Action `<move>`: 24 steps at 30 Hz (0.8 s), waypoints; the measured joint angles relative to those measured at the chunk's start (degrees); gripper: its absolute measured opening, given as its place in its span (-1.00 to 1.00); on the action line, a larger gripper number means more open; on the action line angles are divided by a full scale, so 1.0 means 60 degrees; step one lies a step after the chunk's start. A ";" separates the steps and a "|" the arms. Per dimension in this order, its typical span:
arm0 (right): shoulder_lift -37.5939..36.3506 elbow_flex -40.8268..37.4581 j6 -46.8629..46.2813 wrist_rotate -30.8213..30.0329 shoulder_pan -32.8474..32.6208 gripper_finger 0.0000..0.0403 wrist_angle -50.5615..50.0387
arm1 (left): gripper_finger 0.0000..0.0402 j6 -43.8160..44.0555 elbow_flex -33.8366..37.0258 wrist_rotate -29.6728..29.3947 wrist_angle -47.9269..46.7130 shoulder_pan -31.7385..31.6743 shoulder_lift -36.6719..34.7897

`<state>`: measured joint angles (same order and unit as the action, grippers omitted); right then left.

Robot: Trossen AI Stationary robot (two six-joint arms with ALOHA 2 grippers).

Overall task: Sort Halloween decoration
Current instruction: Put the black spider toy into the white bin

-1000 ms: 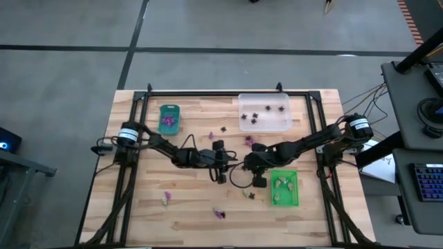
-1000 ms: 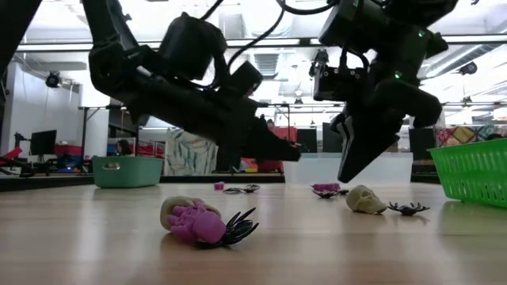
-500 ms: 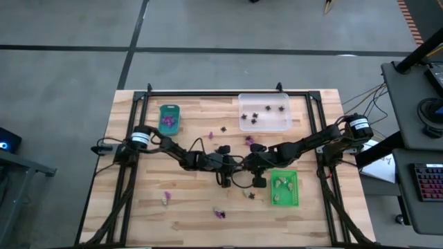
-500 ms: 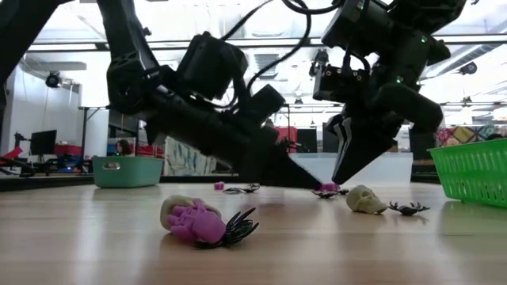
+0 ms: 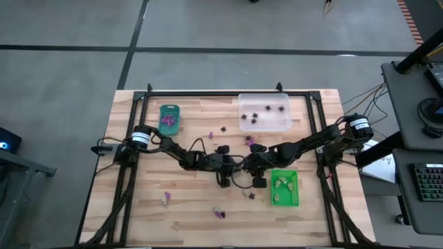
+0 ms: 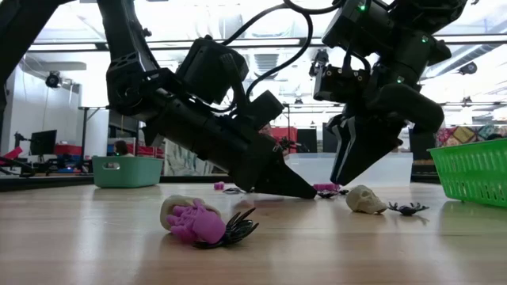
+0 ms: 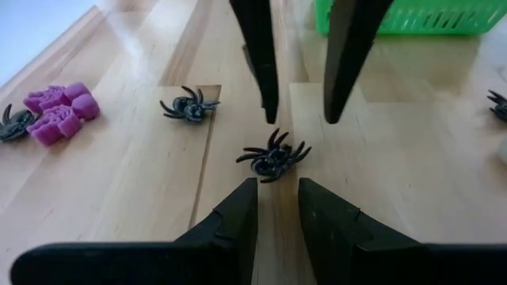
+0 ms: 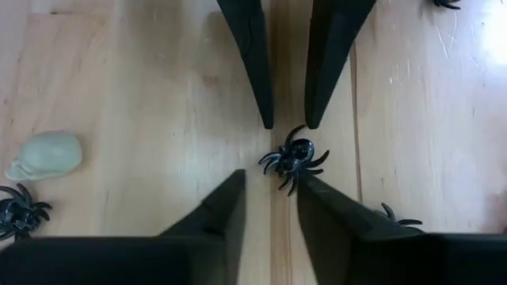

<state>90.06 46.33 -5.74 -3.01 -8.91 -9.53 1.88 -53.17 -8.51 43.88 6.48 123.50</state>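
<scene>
Both hands meet tip to tip at mid-counter point(image 5: 138, 207), each released, fingers slightly parted. Left hand point(image 7: 277, 194) and right hand point(image 8: 269, 194) flank one black spider point(image 7: 273, 155) lying flat on the wood between the four fingertips, ungrasped. A second spider point(image 7: 188, 105) and purple pieces point(image 7: 59, 111) lie nearby; a pale skull point(image 8: 46, 154) sits beside the right hand

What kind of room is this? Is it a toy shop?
Probably not a shop; more likely a robotics lab or workshop. Two robot arms work at a wooden table on a bare concrete floor, a keyboard sits alongside, and desks with monitors stand behind.
</scene>
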 joint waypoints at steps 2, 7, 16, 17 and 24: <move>0.0000 0.0000 0.0201 -0.0003 0.0000 -0.30 -0.0013 | -0.62 0.0026 0.0000 0.0001 -0.0037 0.0001 -0.0027; 0.0000 0.0000 0.0211 -0.0003 0.0004 -0.06 -0.0244 | -0.62 -0.0141 0.0007 0.0007 -0.0684 0.0092 -0.0462; 0.0000 0.0000 0.0110 -0.0007 0.0004 -0.04 -0.0421 | -0.64 -0.1069 -0.0168 0.0270 0.0229 0.0051 -0.0396; 0.0000 0.0000 0.0067 -0.0003 0.0004 -0.05 -0.0417 | -0.67 -0.1086 -0.0223 0.0268 0.0225 0.0026 -0.0282; 0.0000 0.0000 0.0029 -0.0007 0.0004 -0.09 -0.0342 | -0.96 -0.0975 -0.0503 0.0266 0.0244 -0.0044 0.0242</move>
<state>90.06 46.33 -5.56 -3.05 -8.88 -11.58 -3.97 -56.19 -6.92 45.34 6.22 124.95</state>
